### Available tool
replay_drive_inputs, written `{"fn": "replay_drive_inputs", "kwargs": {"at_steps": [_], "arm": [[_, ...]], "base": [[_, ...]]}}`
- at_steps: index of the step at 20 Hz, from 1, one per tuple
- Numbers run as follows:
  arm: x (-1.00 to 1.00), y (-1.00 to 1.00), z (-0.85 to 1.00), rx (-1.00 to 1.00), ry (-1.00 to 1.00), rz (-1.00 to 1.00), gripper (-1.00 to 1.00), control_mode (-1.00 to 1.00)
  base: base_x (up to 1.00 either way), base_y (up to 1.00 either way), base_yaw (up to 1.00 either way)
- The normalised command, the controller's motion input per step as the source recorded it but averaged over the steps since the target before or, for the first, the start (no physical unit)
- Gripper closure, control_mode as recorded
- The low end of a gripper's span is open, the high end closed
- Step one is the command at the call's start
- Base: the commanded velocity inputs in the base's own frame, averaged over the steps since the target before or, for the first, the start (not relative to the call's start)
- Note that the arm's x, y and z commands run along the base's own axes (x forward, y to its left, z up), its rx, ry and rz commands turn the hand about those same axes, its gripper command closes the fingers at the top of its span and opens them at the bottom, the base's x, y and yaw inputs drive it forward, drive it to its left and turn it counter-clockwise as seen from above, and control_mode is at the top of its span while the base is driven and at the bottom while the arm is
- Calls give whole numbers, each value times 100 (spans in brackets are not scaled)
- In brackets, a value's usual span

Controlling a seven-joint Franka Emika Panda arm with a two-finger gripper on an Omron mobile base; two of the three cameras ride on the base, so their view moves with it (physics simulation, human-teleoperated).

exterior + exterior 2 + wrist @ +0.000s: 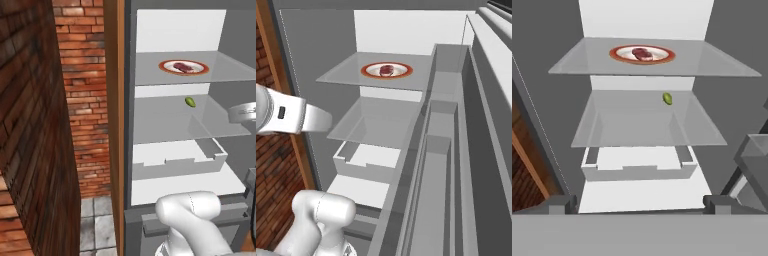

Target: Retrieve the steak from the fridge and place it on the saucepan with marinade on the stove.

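Resting on an orange-rimmed white plate [642,54], the steak [642,53] sits on the top glass shelf [722,67] of the open fridge [557,115], well ahead of the gripper [640,204], whose two dark fingertips [562,204] stand wide apart and hold nothing. One shelf lower [632,125], a small green oval fruit [667,98] lies farther from the gripper and a little to its right, apart from the plate. Below that shelf a white drawer [637,170] with a notched front edge lies farther still from the fingertips. From the right base view, the fridge door's stacked grey bins [438,165] stand off to the gripper's right, flanking the shelves. A wooden cabinet side [114,120] and a red brick wall [80,75] bound the fridge on the gripper's left, seen in the left base view. Nothing lies between the spread fingertips and the plate but open air above the lower shelf.
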Motion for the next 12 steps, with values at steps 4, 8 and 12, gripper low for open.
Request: {"fn": "replay_drive_inputs", "kwargs": {"at_steps": [4, 8, 12], "arm": [[2, 0, 15, 0, 3, 2, -100, -100], [26, -1, 1, 0, 2, 7, -100, -100], [44, -2, 0, 0, 0, 8, -100, -100]], "base": [[0, 0, 0], [0, 0, 0], [0, 0, 0]]}}
